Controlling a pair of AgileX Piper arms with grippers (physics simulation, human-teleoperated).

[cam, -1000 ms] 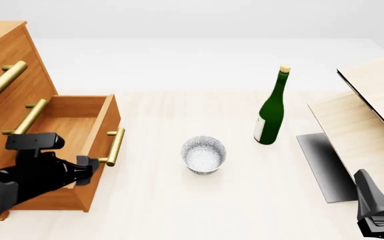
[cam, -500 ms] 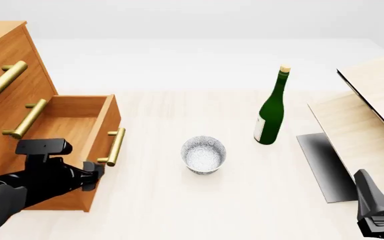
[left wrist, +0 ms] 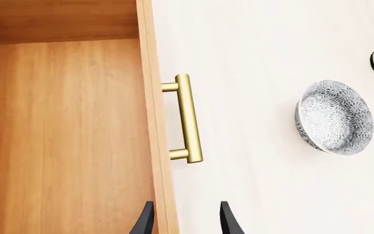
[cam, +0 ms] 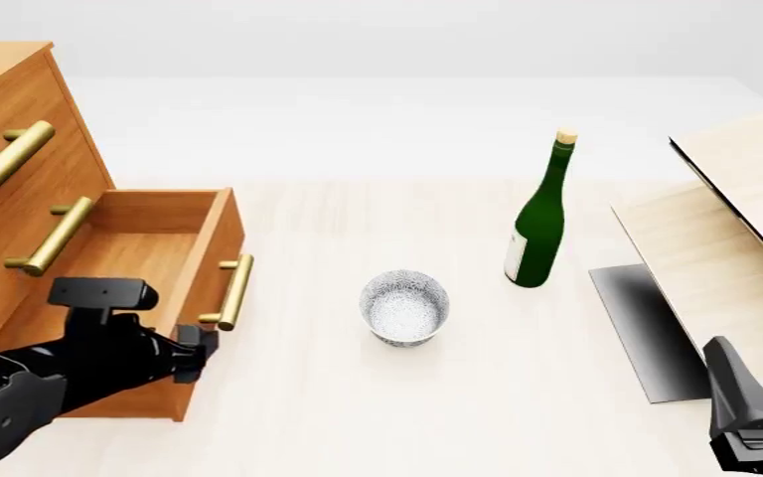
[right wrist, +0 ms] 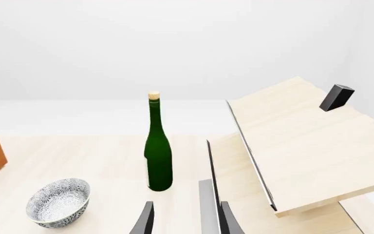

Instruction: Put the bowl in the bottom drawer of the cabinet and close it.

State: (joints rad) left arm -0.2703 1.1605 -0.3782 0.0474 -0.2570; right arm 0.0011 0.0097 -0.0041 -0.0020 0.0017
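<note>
The speckled white bowl (cam: 405, 307) stands upright on the table, right of the cabinet (cam: 11, 119). It also shows in both wrist views, as the bowl (left wrist: 334, 117) and the bowl (right wrist: 58, 202). The bottom drawer (cam: 143, 248) is pulled out and has nothing in it. Its brass handle (cam: 230, 291) faces the bowl. My left gripper (left wrist: 185, 222) is open above the near end of the drawer front (left wrist: 154, 122); one finger is over the drawer's inside and the other outside, short of the handle (left wrist: 188, 119). My right gripper (right wrist: 185, 222) is open and holds nothing, low at the near right.
A green bottle (cam: 538, 224) with a cork stands behind and to the right of the bowl. Pale wooden boards (cam: 739, 229) lean at the far right over a dark plate (cam: 640, 328). Two upper drawers with a brass handle (cam: 8, 159) on each are shut.
My left gripper has moved right and nearer along the drawer's front end. The drawer front stands a touch further out. Bowl, bottle and right arm have not moved.
</note>
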